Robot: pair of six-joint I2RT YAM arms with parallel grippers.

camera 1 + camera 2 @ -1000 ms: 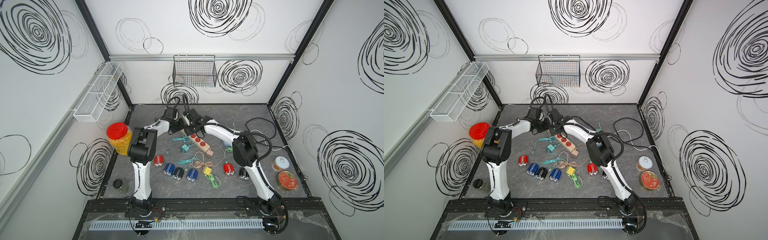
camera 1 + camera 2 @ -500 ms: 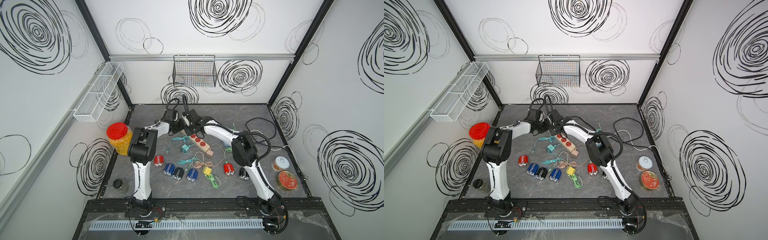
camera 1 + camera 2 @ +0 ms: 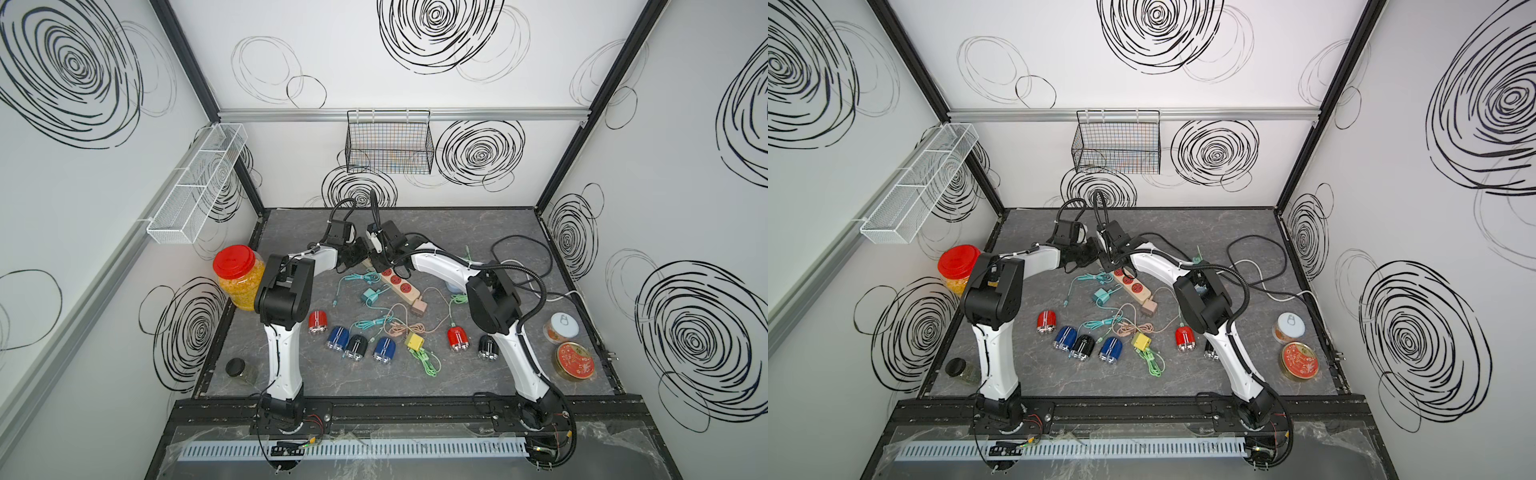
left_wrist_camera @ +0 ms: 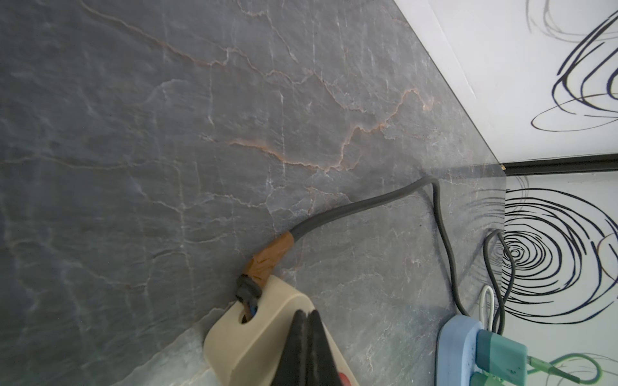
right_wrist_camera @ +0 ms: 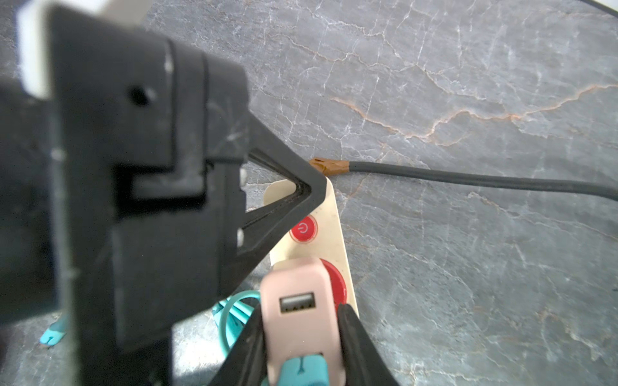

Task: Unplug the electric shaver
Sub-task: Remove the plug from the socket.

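Observation:
A beige power strip (image 3: 400,285) (image 5: 335,207) with red sockets lies at the middle back of the table. A pink USB charger (image 5: 297,320) sits in its first socket, with a teal plug (image 5: 302,369) in it. My right gripper (image 5: 301,314) (image 3: 380,266) is shut on this charger, one finger on each side. My left gripper (image 4: 306,314) (image 5: 314,194) is shut with its tips pressed on the strip's cable end (image 4: 254,341). Several small red, blue and black shavers (image 3: 356,347) lie nearer the front. Which one the teal cable (image 3: 357,276) reaches I cannot tell.
Loose teal (image 3: 370,296), brown-pink (image 3: 419,307) and yellow (image 3: 414,341) chargers lie tangled in cables mid-table. A blue strip (image 4: 458,351) holds teal plugs at the right. A red-lidded jar (image 3: 239,276) stands left, two tins (image 3: 575,365) right. The strip's grey cord (image 5: 468,178) runs off to the right.
The right gripper's jaws have closed in onto the pink charger. Both arms have stayed almost in place over the strip's end.

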